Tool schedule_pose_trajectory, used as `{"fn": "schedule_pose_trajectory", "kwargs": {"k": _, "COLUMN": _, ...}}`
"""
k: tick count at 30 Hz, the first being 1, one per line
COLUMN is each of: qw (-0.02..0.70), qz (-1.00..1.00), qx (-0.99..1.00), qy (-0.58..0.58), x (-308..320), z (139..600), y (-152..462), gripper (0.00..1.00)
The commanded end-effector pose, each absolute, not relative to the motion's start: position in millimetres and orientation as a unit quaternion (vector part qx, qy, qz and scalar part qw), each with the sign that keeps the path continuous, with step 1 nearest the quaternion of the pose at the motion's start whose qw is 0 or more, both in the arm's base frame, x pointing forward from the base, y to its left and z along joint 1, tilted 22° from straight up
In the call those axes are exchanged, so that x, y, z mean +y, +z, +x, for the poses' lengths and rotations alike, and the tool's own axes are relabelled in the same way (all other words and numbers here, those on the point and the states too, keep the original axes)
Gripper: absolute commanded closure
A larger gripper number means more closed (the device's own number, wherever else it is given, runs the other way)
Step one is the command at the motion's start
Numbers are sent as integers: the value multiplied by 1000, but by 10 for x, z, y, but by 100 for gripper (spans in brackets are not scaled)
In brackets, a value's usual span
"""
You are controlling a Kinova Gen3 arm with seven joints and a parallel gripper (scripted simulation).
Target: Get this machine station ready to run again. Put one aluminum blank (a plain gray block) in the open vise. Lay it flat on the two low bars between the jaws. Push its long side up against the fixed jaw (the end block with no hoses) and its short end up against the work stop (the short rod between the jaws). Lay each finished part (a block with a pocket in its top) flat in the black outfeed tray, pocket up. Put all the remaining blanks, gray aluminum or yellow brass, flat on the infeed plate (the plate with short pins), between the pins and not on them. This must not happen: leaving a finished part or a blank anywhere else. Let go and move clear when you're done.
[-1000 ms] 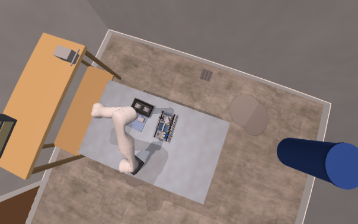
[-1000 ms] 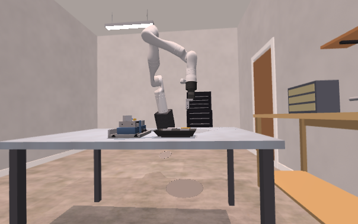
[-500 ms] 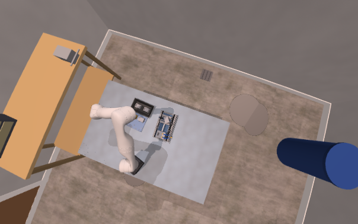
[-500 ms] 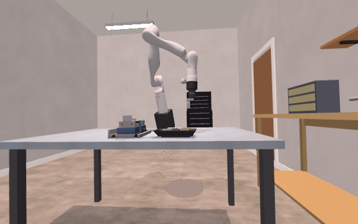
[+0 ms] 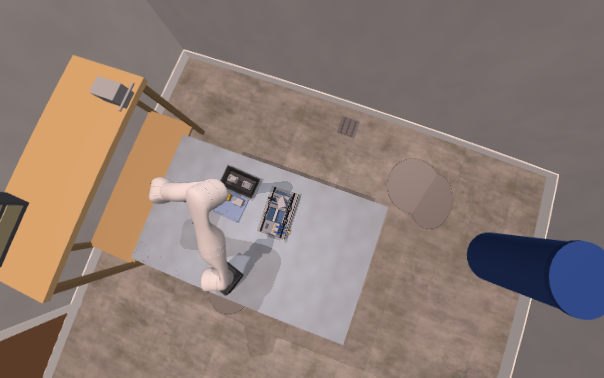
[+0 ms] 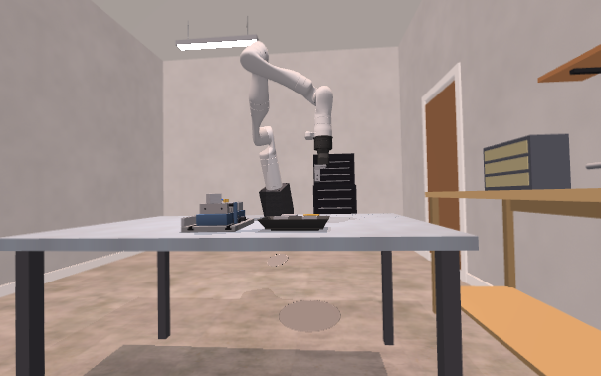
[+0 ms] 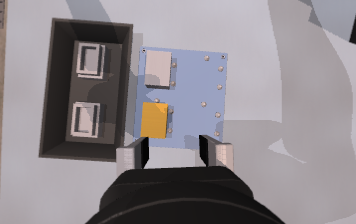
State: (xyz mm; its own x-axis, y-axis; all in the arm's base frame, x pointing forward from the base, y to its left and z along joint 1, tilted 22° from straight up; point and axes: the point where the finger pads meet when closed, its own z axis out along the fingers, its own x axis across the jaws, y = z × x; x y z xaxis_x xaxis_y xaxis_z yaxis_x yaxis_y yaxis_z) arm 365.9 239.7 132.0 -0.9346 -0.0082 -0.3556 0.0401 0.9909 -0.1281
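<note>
In the wrist view my gripper (image 7: 174,146) is open and empty, high above the near edge of the blue infeed plate (image 7: 182,97). A yellow brass blank (image 7: 154,120) and a gray aluminum blank (image 7: 159,69) lie flat on the plate's left side between the pins. The black outfeed tray (image 7: 86,89) to the left holds two pocketed finished parts (image 7: 90,60) (image 7: 85,120), pockets up. The vise (image 5: 278,212) stands right of the plate in the overhead view, with a gray block (image 5: 281,201) between its jaws. From the side, the gripper (image 6: 321,166) hangs well above the table.
The vise sits on its base (image 6: 219,219) left of the tray (image 6: 294,222) in the side view. A black drawer cabinet (image 6: 334,183) stands behind the table. Wooden benches (image 5: 65,165) run along the table's left side.
</note>
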Motion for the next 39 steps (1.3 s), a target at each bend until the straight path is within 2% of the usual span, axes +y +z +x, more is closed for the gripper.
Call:
{"fn": "schedule_pose_trajectory", "kwargs": {"k": 1, "qw": 181, "qz": 6, "qx": 981, "qy": -66, "x": 2415, "z": 3646, "y": 1326, "gripper": 0}}
{"fn": "schedule_pose_trajectory", "kwargs": {"k": 39, "qw": 179, "qz": 7, "qx": 982, "qy": -62, "x": 2510, "z": 3438, "y": 1300, "gripper": 0}}
